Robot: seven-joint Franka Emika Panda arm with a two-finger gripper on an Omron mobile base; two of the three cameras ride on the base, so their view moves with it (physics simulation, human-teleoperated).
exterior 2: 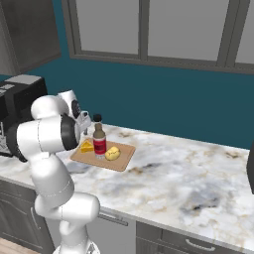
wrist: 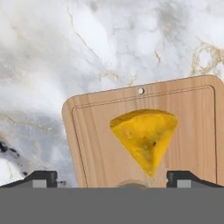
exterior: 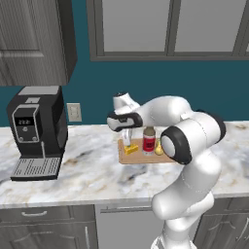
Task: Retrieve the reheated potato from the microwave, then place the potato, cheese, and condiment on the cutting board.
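Observation:
The wooden cutting board (exterior: 138, 157) (exterior 2: 124, 158) (wrist: 94, 144) lies on the marble counter. On it rest the orange-yellow cheese wedge (exterior: 130, 149) (exterior 2: 87, 147) (wrist: 145, 137), the brown condiment bottle (exterior: 149, 140) (exterior 2: 99, 140) and the pale potato (exterior: 159, 148) (exterior 2: 112, 153). My gripper (exterior: 127, 138) (exterior 2: 85, 129) (wrist: 113, 178) hangs open just above the cheese, pointing down, with nothing between its fingers. The cheese lies free on the board's left end, apart from both fingertips (wrist: 41, 177). The microwave is out of view.
A black-and-silver coffee machine (exterior: 36, 131) (exterior 2: 17, 106) stands on the counter to the left of the board. A wall outlet (exterior: 74, 112) sits behind it. Bare marble counter (exterior 2: 188, 173) stretches to the right. A dark shape (exterior 2: 250, 171) cuts in at the right edge.

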